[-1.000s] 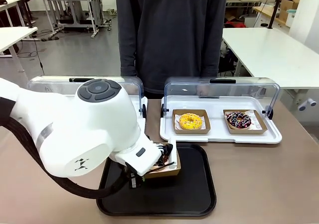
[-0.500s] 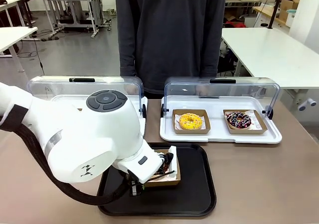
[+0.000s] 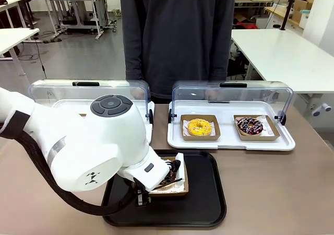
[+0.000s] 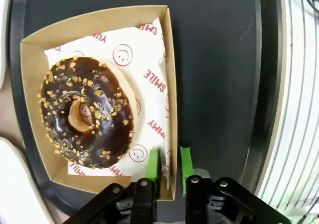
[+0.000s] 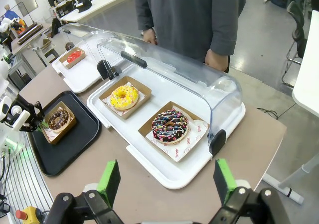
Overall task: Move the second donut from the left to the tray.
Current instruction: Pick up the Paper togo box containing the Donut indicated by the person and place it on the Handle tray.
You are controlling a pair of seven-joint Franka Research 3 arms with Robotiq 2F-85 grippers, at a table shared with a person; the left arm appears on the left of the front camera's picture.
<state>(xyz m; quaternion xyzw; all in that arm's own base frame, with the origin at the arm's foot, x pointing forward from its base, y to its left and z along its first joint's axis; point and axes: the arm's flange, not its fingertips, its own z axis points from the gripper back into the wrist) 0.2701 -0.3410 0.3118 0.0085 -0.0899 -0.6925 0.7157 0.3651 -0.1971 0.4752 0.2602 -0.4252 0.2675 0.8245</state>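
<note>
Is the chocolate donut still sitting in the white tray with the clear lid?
No, the chocolate donut sits in its cardboard holder on the black tray.

yellow donut [image 3: 199,126], sprinkled donut [image 3: 249,125], red donut [image 5: 73,56]

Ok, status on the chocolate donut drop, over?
Left gripper slightly open around the holder wall, chocolate donut inside, over the black tray; contact unclear. Right gripper open, clear of the domed case. Nothing blocking.

Glossy chocolate donut [image 4: 87,112] in matt brown cardboard holder [image 4: 32,74]; smooth black plastic tray [image 4: 219,59].
</note>
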